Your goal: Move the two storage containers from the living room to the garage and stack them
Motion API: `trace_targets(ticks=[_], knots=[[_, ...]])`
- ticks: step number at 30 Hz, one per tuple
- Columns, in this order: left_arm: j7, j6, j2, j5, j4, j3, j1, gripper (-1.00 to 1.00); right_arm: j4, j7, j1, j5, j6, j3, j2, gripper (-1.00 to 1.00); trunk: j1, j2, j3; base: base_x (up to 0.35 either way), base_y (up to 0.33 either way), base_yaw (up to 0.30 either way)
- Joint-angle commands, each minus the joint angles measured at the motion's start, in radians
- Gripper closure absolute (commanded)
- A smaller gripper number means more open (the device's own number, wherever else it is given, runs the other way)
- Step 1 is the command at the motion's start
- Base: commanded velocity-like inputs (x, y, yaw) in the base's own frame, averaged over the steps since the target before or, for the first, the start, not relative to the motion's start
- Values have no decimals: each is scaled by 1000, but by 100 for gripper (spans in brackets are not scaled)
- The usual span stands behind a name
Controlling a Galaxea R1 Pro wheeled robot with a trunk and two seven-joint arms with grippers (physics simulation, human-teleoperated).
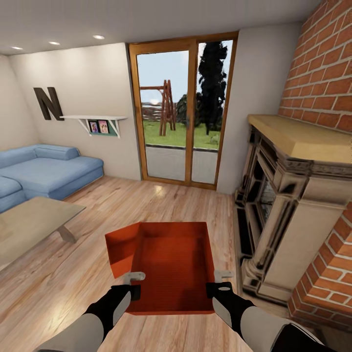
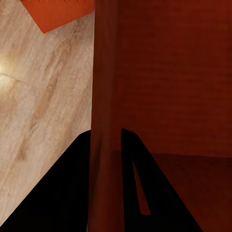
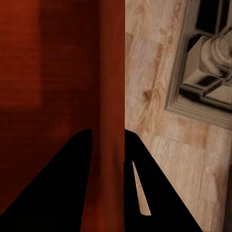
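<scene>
I am in the living room. One orange-red storage container [image 1: 171, 264] hangs in front of me above the wood floor, held by its two side walls. My left gripper [image 1: 133, 286] is shut on its left wall [image 2: 106, 96]. On the opposite wall [image 3: 112, 72] my right gripper [image 1: 218, 283] is shut. In the wrist views each wall runs between the dark fingers of the left gripper [image 2: 106, 133] and the right gripper [image 3: 108, 131]. The second storage container [image 1: 117, 249] sits lower at the left, mostly hidden behind the held one; a corner of it [image 2: 58, 14] shows on the planks.
A stone fireplace [image 1: 288, 215] with a brick chimney stands close on the right. A low coffee table [image 1: 34, 225] and a blue sofa [image 1: 44, 171] are at the left. Wood-framed glass doors [image 1: 183, 112] are straight ahead, with open plank floor [image 1: 161, 200] before them.
</scene>
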Motion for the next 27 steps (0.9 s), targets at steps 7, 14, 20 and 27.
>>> trace_targets(ticks=[7,14,20,27], knots=[[10,8,2,-4,0,24,0,100,-3,-2,-1,18,-13,-17,-9,100,0,-1,9,0,0,0],[10,8,2,-4,0,24,0,100,-3,-2,-1,19,-13,-17,-9,100,0,-1,20,0,0,0],[10,9,2,-4,0,24,0,100,-3,-2,-1,20,-13,-17,-9,100,0,-1,30,0,0,0],[10,8,2,-4,0,24,0,100,-3,-2,-1,20,-13,-17,-9,100,0,-1,41,0,0,0]])
